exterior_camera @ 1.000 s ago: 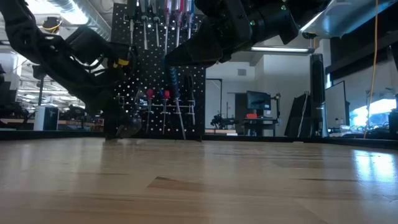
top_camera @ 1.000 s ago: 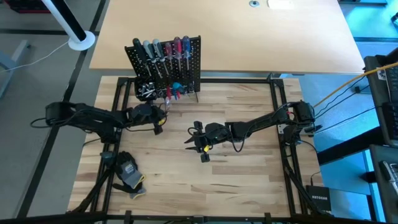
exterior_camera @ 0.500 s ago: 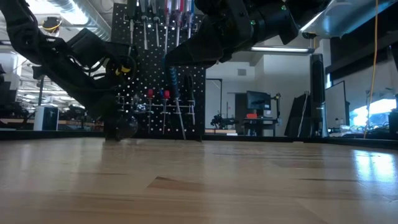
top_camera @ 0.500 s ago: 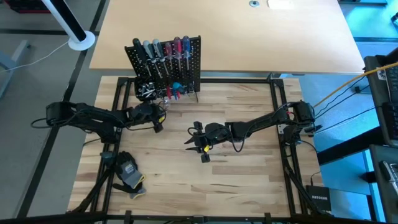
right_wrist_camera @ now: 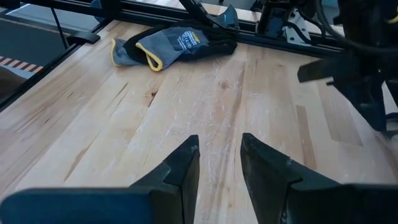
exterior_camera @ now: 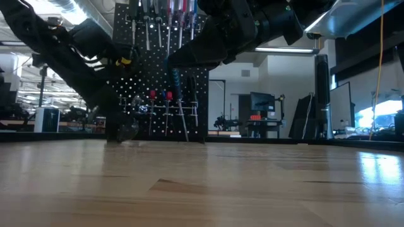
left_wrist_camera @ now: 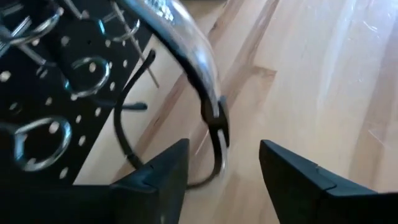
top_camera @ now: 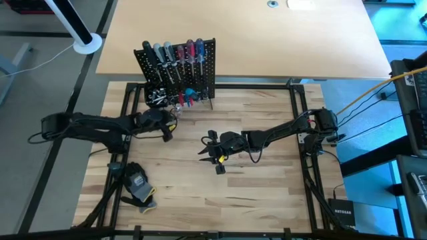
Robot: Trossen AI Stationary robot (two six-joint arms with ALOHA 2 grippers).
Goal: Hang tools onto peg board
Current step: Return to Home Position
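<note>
The black peg board (top_camera: 179, 70) stands upright at the table's far side, with several screwdrivers (top_camera: 175, 53) hanging on it and a black bin (top_camera: 156, 97) of silver bits at its lower left. It also shows in the low view (exterior_camera: 161, 75) and the left wrist view (left_wrist_camera: 50, 93). My left gripper (top_camera: 167, 132) is open and empty just in front of the board's left end; part of some clear glasses shows between its fingers in its wrist view (left_wrist_camera: 224, 168). My right gripper (top_camera: 202, 147) is open and empty over the table's middle, also seen in its wrist view (right_wrist_camera: 219, 162).
A grey-black glove with yellow trim (top_camera: 139, 185) lies near the table's front left corner, and also shows in the right wrist view (right_wrist_camera: 174, 40). A black metal frame (top_camera: 300, 120) runs round the tabletop. Bare wood lies in front of and right of the right gripper.
My left arm has drawn back a little toward the table's left edge, and its gripper has shifted slightly left in front of the peg board, now opening. My right arm has kept still.
</note>
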